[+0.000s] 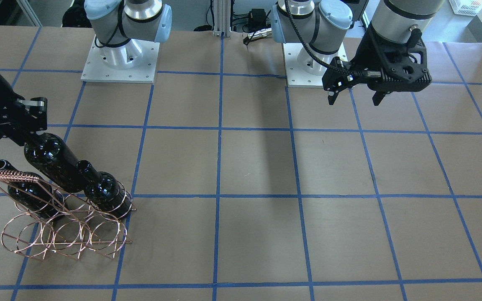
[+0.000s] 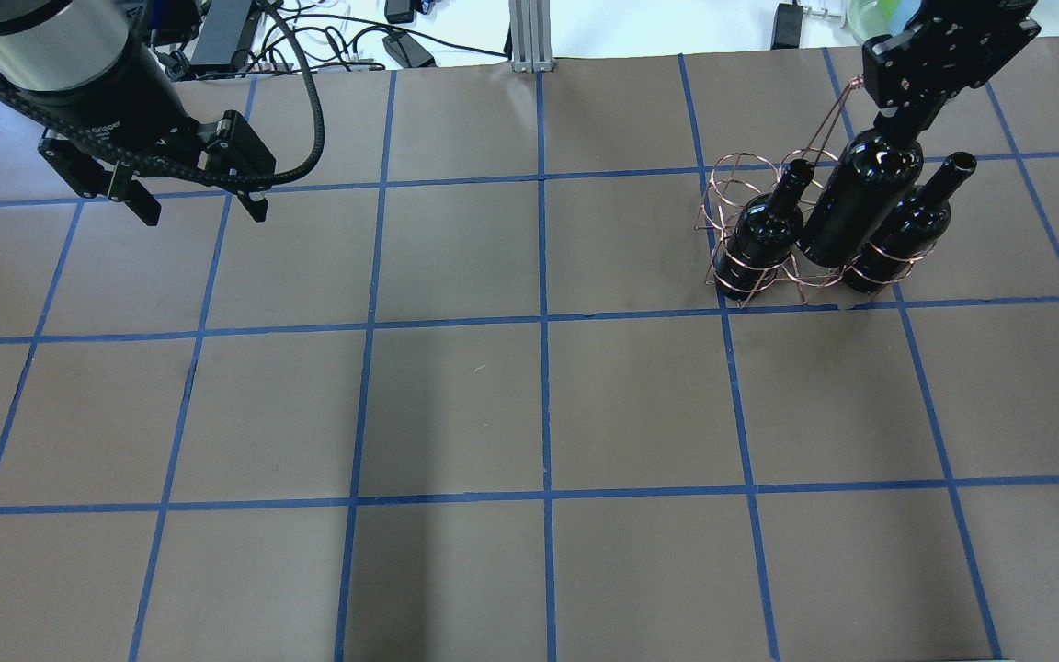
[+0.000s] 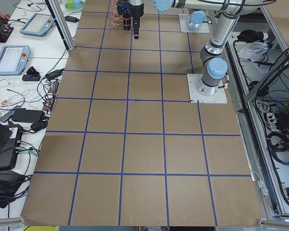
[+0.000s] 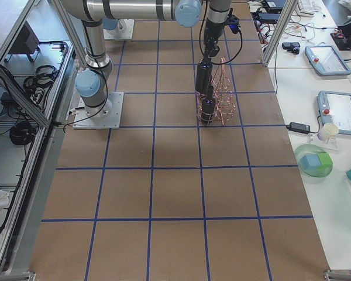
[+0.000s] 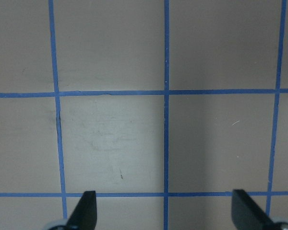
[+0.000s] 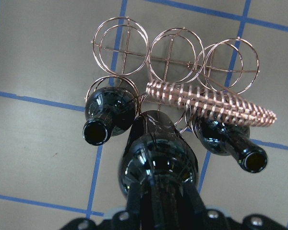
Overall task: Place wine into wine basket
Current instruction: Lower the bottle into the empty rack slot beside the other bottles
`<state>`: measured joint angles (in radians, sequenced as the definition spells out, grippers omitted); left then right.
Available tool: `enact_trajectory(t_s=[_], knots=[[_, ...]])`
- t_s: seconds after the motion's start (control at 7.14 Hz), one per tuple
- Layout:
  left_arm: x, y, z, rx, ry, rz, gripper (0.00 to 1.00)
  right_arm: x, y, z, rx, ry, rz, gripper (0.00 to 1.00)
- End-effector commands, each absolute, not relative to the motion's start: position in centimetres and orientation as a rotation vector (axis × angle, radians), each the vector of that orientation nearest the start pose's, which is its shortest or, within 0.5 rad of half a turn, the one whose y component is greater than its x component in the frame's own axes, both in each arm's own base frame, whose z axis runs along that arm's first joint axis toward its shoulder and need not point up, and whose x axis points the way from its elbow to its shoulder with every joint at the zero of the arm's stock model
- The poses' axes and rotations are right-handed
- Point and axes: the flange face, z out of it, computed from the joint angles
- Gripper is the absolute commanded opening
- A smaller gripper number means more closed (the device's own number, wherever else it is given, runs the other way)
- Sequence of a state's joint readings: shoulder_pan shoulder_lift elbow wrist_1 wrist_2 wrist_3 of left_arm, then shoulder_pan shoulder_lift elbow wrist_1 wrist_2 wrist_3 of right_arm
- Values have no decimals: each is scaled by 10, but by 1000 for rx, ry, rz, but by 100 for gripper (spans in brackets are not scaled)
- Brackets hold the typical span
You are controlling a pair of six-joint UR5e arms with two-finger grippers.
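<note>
My right gripper (image 2: 900, 118) is shut on the neck of a dark glossy wine bottle (image 2: 860, 198) and holds it upright between two like bottles. Those two bottles (image 2: 762, 234) (image 2: 906, 230) sit in the outer rings of the copper wire wine basket (image 2: 739, 179). The held bottle's base is at the middle ring; I cannot tell how deep it sits. In the right wrist view the held bottle (image 6: 156, 160) hides that ring, and the coil-wrapped handle (image 6: 216, 103) lies beside it. My left gripper (image 2: 203, 210) is open and empty, far off above the table.
The basket's other row of rings (image 6: 173, 52) holds nothing. The arm bases (image 1: 119, 62) (image 1: 314, 58) stand at the robot's edge of the brown table with its blue tape grid (image 2: 543, 322). Cables and devices (image 2: 401, 41) lie beyond the far edge.
</note>
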<state>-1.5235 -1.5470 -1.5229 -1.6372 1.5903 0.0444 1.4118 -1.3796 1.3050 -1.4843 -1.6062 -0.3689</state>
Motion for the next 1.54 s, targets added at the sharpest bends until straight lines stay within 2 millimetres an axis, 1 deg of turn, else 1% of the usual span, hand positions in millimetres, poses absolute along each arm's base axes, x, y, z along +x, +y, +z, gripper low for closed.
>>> enact_trajectory(t_s=[0.0, 0.14, 0.42, 0.56, 0.98, 1.12, 1.26, 1.4], knots=[[-108, -484, 516, -5, 3120, -1, 100, 34, -590, 507, -422, 3190, 6, 0], [-108, -486, 513, -5, 3122, 4, 100, 33, -597, 501, -421, 3183, -10, 0], [-108, -487, 512, -7, 3123, -1, 100, 32, -604, 494, -421, 3183, -18, 0], [-109, -485, 513, -7, 3123, 6, 100, 32, -605, 491, -426, 3180, -12, 0], [-109, -485, 514, -5, 3124, -8, 100, 32, -611, 471, -428, 3167, 36, 0], [-111, -486, 513, -7, 3138, -7, 100, 33, -613, 471, -439, 3163, 5, 0], [-112, -486, 513, -2, 3137, -7, 100, 33, -617, 459, -451, 3157, 28, 0], [-112, -485, 514, -2, 3134, -9, 100, 32, -621, 456, -458, 3164, -11, 0]])
